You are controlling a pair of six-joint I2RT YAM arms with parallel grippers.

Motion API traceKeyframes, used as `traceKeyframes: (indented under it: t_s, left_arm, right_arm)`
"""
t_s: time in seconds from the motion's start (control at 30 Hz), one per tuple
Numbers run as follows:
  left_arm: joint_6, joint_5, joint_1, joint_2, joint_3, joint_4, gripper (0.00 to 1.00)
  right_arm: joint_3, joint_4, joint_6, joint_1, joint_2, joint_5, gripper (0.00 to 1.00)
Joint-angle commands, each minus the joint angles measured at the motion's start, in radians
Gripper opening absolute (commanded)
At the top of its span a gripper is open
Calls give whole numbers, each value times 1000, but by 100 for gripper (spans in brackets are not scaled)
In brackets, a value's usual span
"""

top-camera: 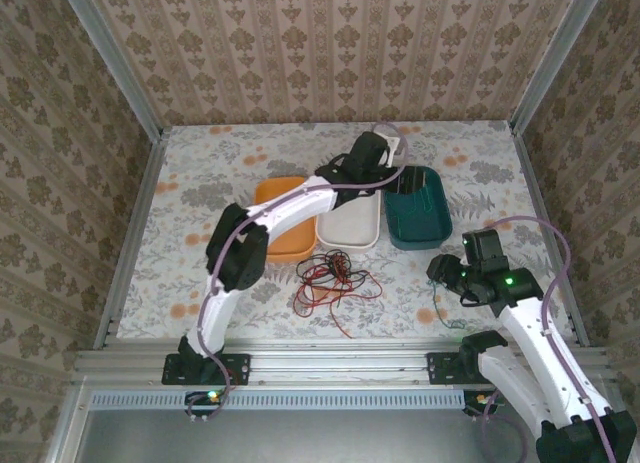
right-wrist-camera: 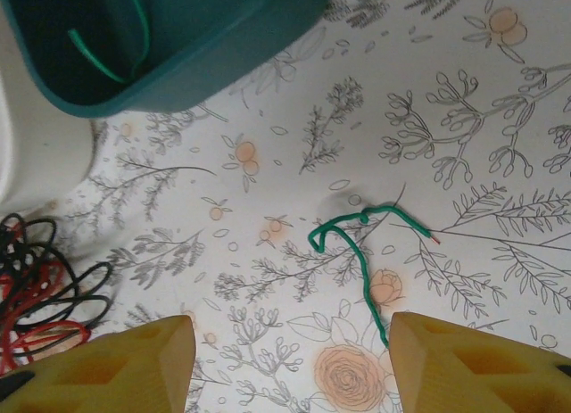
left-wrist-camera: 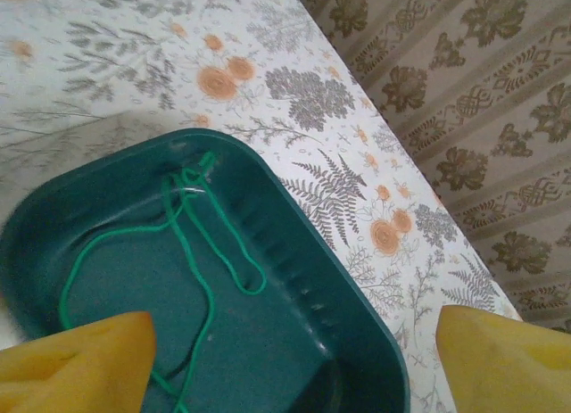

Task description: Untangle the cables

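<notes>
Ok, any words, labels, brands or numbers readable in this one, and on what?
None readable: no text on the teal tray, white tray, orange tray or cables. Tablecloth and walls carry floral patterns, no lettering.

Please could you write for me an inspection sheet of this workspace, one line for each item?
surface: floral cloth on the table, flat.
job's things: one green cable lies in the teal tray; another green length lies on the cloth; the red and black cables are tangled mid-table.
clutter: orange tray and white tray, partly under the left arm.
grippers: left gripper open above the teal tray; right gripper open above the loose green length, holding nothing.
cables: lavender hoses run along the arms.
surroundings: patterned walls, metal frame.
</notes>
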Motion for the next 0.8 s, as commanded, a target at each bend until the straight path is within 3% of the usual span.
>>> traceKeyframes:
  t_s: [0.0, 0.23, 0.43, 0.57, 0.77]
  left_arm:
    - [44, -180, -35, -206, -118, 58, 84]
    - [-5, -481, -142, -495, -573, 122, 83]
    - [-167, -605, -214, -642, -851, 141, 83]
    - [-233, -637, -218, -696, -936, 130, 82]
    - [-213, -654, -219, -715, -931, 136, 82]
  right_arm:
    - [-35, 20, 11, 17, 27, 0, 60]
    - [-125, 124, 41, 58, 122, 9, 58]
    - [-142, 176, 32, 111, 237, 28, 49]
    - [-102, 165, 32, 150, 307, 81, 46]
    - [-16, 142, -7, 185, 477, 108, 45]
